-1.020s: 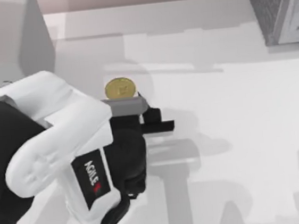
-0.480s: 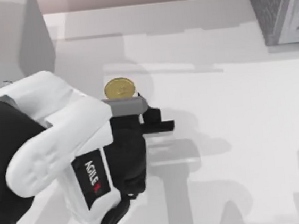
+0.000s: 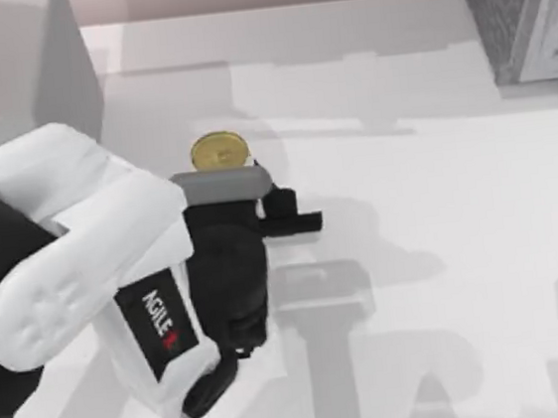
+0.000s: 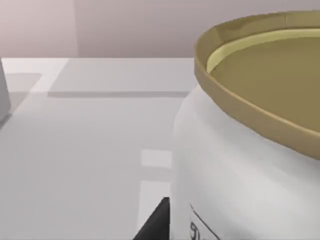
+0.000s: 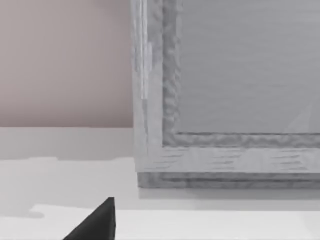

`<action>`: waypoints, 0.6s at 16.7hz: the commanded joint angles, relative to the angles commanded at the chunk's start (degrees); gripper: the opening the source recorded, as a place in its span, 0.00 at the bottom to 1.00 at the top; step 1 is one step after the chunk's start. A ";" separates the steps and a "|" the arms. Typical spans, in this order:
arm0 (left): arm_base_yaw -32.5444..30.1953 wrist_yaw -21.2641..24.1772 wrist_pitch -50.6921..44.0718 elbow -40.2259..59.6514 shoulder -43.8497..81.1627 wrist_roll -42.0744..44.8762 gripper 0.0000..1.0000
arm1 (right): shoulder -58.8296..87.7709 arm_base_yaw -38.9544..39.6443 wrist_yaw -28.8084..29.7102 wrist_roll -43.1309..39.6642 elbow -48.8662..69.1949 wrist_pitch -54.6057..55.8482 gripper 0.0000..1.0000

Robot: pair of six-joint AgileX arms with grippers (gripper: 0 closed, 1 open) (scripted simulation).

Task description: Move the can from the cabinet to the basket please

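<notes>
The can (image 3: 220,150) is held upright by the left gripper over the white bench (image 3: 443,252), left of centre, its gold top facing up. The left gripper (image 3: 257,186) is positioned directly beside the can; its fingers grip it. The grey cabinet (image 3: 523,9) occupies the far right corner.

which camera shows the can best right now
The left wrist view: the can is close up there, with its white body, gold rim and sunken top. The top view gives the can as a small gold disc held in the left gripper. The right wrist view faces a grey cabinet.
</notes>
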 joint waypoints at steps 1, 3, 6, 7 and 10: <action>0.96 1.04 -2.07 0.07 -2.27 0.03 0.00 | 0.00 0.00 0.00 0.00 0.00 0.00 1.00; 3.57 3.74 -7.93 0.15 -8.53 0.15 0.00 | 0.00 0.00 0.00 0.00 0.00 0.00 1.00; 9.05 9.06 -21.24 -0.01 -22.15 0.53 0.00 | 0.00 0.00 0.00 0.00 0.00 0.00 1.00; 11.24 11.14 -26.81 -0.17 -27.84 0.72 0.00 | 0.00 0.00 0.00 0.00 0.00 0.00 1.00; 18.58 18.04 -46.03 -1.02 -48.18 1.40 0.00 | 0.00 0.00 0.00 0.00 0.00 0.00 1.00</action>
